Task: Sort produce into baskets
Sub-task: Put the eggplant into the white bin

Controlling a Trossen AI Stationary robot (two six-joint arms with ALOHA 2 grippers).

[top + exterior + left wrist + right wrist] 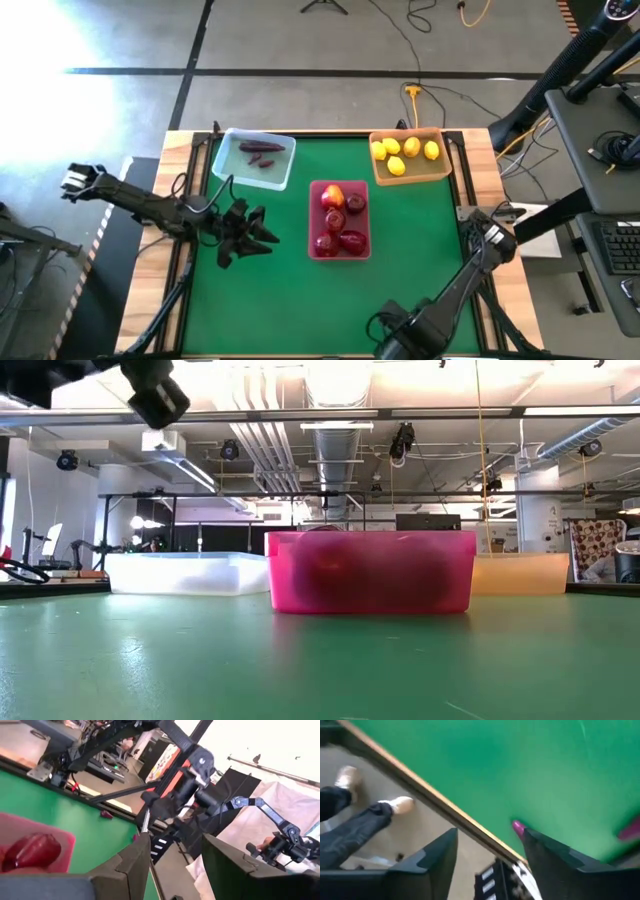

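Note:
Three trays stand on the green table. The pale blue tray [255, 160] at the far left holds dark maroon pieces [262, 148]. The pink-red tray [340, 220] in the middle holds red fruits [340, 240] and a red-yellow one [333, 195]. The tan-orange tray [410, 157] at the far right holds several lemons [397, 165]. My left gripper [258, 236] hangs open and empty above the table, left of the pink-red tray [30, 845]. My right gripper [480, 218] is open and empty over the mat near the table's front edge.
The green mat [300, 300] holds small dark pink pieces in front of the trays. In the low view the trays stand in a row: blue [185, 572], pink-red [370, 572], tan-orange [520, 573]. A person's legs and shoes [355, 820] show on the floor beside the table's front edge.

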